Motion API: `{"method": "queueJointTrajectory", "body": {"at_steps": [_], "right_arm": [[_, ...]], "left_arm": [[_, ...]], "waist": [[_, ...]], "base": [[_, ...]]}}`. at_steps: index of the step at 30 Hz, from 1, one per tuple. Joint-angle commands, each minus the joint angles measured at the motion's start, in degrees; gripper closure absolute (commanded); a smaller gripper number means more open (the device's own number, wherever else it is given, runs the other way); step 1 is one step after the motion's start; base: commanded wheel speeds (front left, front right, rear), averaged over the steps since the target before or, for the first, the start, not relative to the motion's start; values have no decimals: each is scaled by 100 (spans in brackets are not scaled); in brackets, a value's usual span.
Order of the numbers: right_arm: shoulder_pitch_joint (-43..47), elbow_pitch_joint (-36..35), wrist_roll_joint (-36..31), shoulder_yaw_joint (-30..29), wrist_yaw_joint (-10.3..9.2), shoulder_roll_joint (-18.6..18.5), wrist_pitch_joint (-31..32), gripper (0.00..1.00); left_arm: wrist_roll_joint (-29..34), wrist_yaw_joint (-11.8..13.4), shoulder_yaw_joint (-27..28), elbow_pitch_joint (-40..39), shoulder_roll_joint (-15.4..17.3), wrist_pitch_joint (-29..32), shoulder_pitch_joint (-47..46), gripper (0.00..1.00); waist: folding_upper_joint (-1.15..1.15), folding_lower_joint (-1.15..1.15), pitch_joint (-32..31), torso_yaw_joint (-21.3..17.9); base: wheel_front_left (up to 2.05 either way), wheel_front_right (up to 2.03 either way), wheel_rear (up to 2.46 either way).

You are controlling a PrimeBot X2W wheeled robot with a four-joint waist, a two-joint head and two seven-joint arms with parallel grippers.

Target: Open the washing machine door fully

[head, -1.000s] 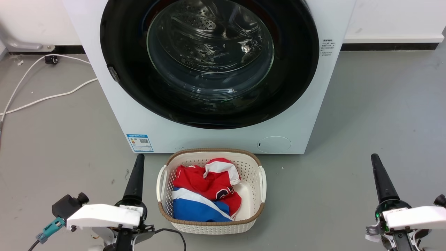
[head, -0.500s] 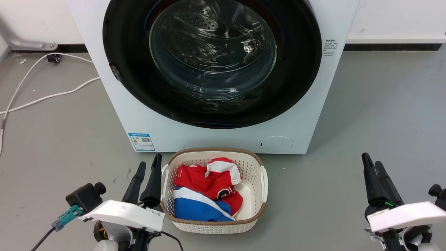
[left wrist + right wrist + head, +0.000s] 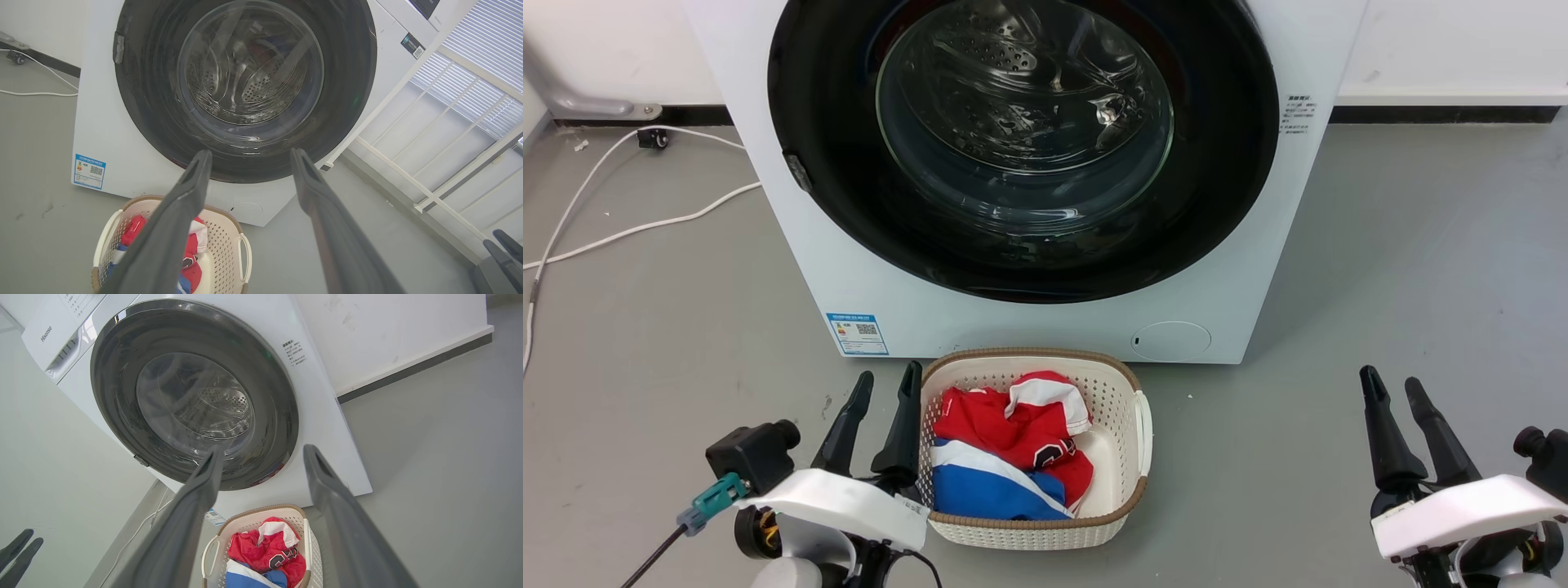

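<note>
The washing machine door (image 3: 1023, 147) sits closed, flush in the machine's front at 12 o'clock. The left claw (image 3: 889, 373), at 7 o'clock, has its fingers apart, just beside the basket (image 3: 1029, 354) rim. The right claw (image 3: 1388, 377), at 5 o'clock, also has its fingers apart, over bare floor (image 3: 1421, 245). The left wrist view adds a white barred frame (image 3: 388, 172) at 3 o'clock.

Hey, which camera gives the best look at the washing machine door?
The right wrist view: the washing machine door shows almost whole, looking shut, with one finger crossing its lower edge. The head view cuts off its top. The left wrist view clips its top too, with fingers over its bottom.
</note>
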Motion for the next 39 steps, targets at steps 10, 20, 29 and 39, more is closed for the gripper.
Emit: {"method": "queueJointTrajectory", "body": {"at_steps": [10, 20, 29, 39], "right_arm": [[102, -300, -918, -67, 11, 67, 17, 0], [219, -458, -1613, -120, 11, 125, 61, 0], [312, -526, -2092, -139, 11, 162, 65, 0], [376, -600, -2535, -159, 12, 181, 22, 0]], "left_arm": [[841, 0, -116, 46, 63, -202, -169, 0], [1418, -3, -206, 172, 76, -338, -199, 0], [1842, -6, -268, 303, 54, -461, -231, 0], [2318, 23, -229, 389, 5, -569, -256, 0]], "waist": [[0, 0, 0, 5], [0, 0, -5, 12], [0, 0, -11, 20], [0, 0, -16, 30]], "base": [[0, 0, 0], [0, 0, 0], [0, 0, 0], [0, 0, 0]]}}
